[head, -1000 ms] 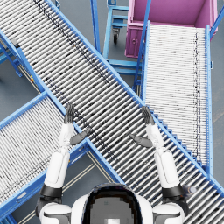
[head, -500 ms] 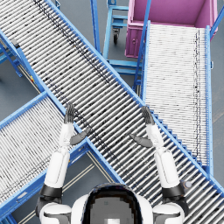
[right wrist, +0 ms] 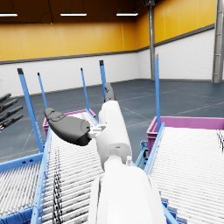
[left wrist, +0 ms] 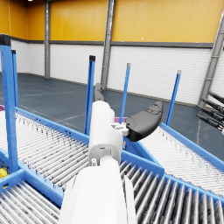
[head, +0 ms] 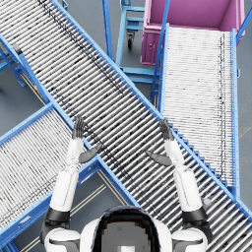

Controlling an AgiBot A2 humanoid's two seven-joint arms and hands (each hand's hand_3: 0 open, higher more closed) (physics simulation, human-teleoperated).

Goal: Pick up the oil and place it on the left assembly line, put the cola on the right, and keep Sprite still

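- The left hand (head: 81, 142) is spread wide and holds nothing, its thumb out toward 3 o'clock. It hovers at the edge of the central conveyor (head: 113, 93).
- The right hand (head: 165, 146) mirrors it, wide and empty, thumb toward 9 o'clock, over the same rollers.
- With a gap between them, the hands look poised to meet whatever arrives on those rollers.
- The left assembly line (head: 24, 157) lies at 8 o'clock of the left hand. The right assembly line (head: 197, 88) lies at 1 o'clock of the right hand, ending at a pink bin (head: 197, 12).
- The oil, cola and Sprite appear in no view, so their look cannot be told.
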